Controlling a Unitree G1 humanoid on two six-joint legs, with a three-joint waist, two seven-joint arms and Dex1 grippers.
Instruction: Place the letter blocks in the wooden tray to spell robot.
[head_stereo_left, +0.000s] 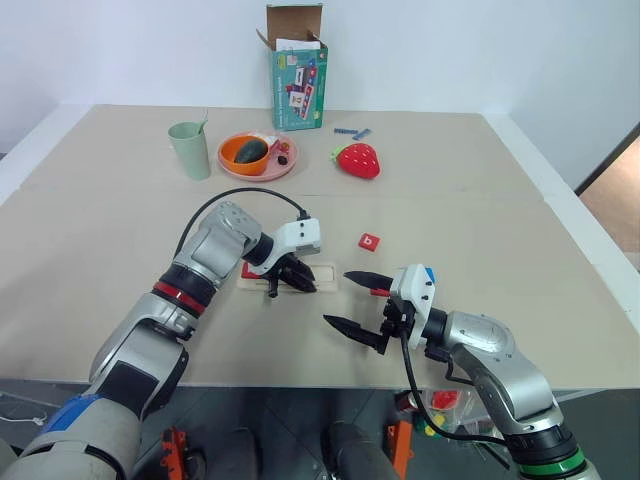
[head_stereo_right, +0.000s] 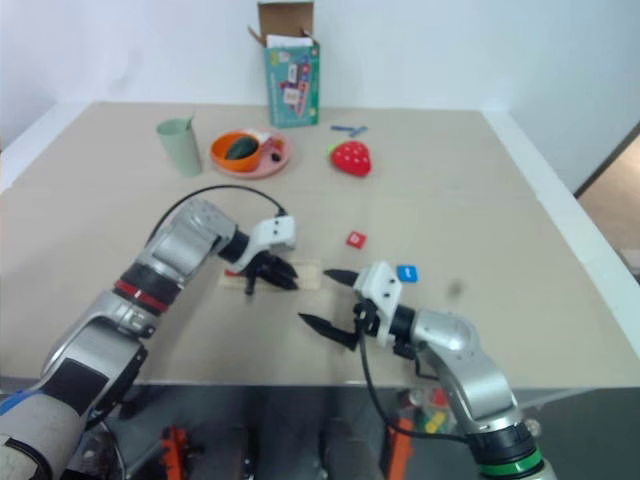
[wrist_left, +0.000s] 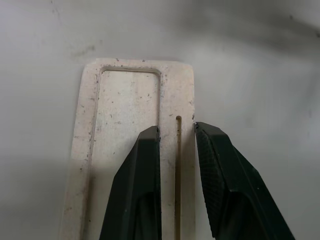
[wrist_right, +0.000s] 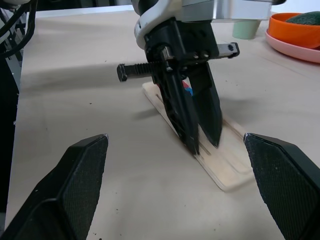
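The wooden tray (head_stereo_left: 318, 276) is lying flat on the table (head_stereo_left: 480, 190) just below the middle of the left eye view, with its long axis running left to right across the frame. In the right wrist view it is angling away from lower right toward the upper middle. The left claw (wrist_left: 176, 131) is pointing down onto the tray's right part with its fingers pinched nearly together over the tray's thin rim strip; whether it is truly gripping that rim or only pressing there I cannot tell. The groove ahead of those fingers is lying bare. At the tray's left end a red block (head_stereo_left: 250, 270) is showing beside the left wrist, and a touch of blue is peeking behind the claw in the right wrist view, so I judge perhaps 1 or 2 blocks to be seated. A red letter block (head_stereo_left: 371, 241) is sitting loose right of centre, and a blue block (head_stereo_right: 406, 273) is lying near the right claw (head_stereo_left: 352, 300), which is hanging released and empty with its fingers spread wide. Most of the word is looking unfinished
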